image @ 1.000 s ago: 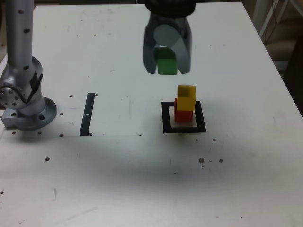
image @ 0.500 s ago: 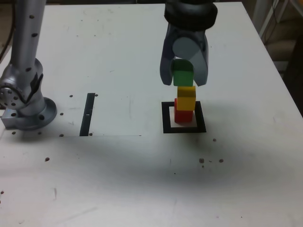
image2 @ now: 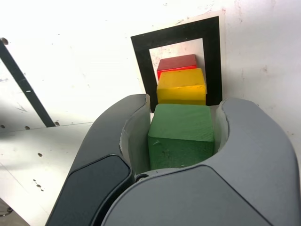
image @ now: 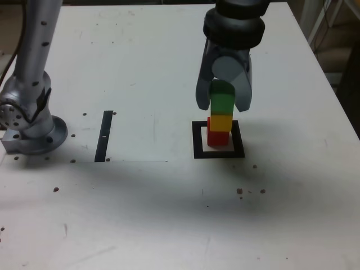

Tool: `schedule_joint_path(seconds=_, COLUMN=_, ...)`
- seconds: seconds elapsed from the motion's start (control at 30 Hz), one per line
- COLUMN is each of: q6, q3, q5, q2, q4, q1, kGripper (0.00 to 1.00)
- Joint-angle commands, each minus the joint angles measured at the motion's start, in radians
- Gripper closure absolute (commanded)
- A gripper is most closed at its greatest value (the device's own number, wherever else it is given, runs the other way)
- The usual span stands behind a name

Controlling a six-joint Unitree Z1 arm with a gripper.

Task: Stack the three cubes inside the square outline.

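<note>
Gripper (image: 224, 106) has its fingers in on the green cube (image: 222, 97), only about a cube's width open, one pad on each side, so the underside looks free to meet the stack. Going left to right in the exterior view: first up is the arm's base (image: 36, 135), parked well away from the stack, which leaves room to reach over. Then the black strip (image: 103, 136) on the bench (image: 152, 214), nowhere near the action. Next the square outline (image: 198, 140), with the red cube (image: 217, 138) inside it as the bottom layer and the yellow cube (image: 221, 123) on top of that. Green is held above yellow, pretty much lined up, which imo makes this the last placement. Can't tell if green and yellow are touching. I'd square it up, lower gently and let go evenly, since a sideways nudge could topple the lot.
</note>
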Motion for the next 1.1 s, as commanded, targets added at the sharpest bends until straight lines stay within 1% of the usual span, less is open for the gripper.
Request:
schedule_joint_path(seconds=0.0, q6=-0.002, q3=0.006, q5=-0.003, q2=0.005, q4=-0.006, q1=0.007, kGripper=0.71)
schedule_joint_path(seconds=0.23, q6=-0.002, q3=0.021, q5=-0.002, q2=0.006, q4=-0.016, q1=0.019, kGripper=0.71)
schedule_joint_path(seconds=0.27, q6=-0.002, q3=0.023, q5=-0.001, q2=0.006, q4=-0.017, q1=0.021, kGripper=0.7)
schedule_joint_path(seconds=0.3, q6=-0.001, q3=0.025, q5=0.0, q2=0.006, q4=-0.017, q1=0.022, kGripper=0.67)
schedule_joint_path(seconds=0.33, q6=0.0, q3=0.027, q5=0.0, q2=0.006, q4=-0.019, q1=0.024, kGripper=0.61)
schedule_joint_path(seconds=0.37, q6=0.002, q3=0.029, q5=0.001, q2=0.006, q4=-0.02, q1=0.025, kGripper=0.52)
schedule_joint_path(seconds=0.5, q6=0.008, q3=0.033, q5=0.0, q2=0.005, q4=-0.027, q1=0.026, kGripper=0.11)
schedule_joint_path(seconds=0.53, q6=0.008, q3=0.034, q5=-0.001, q2=0.005, q4=-0.028, q1=0.026, kGripper=0.05)
schedule_joint_path(seconds=0.57, q6=0.009, q3=0.035, q5=-0.001, q2=0.005, q4=-0.028, q1=0.026, kGripper=0.01)
schedule_joint_path(seconds=0.87, q6=0.009, q3=0.058, q5=0.001, q2=-0.012, q4=-0.05, q1=0.026, kGripper=0.0)
schedule_joint_path(seconds=1.07, q6=0.009, q3=0.091, q5=0.019, q2=-0.066, q4=-0.073, q1=0.026, kGripper=0.0)
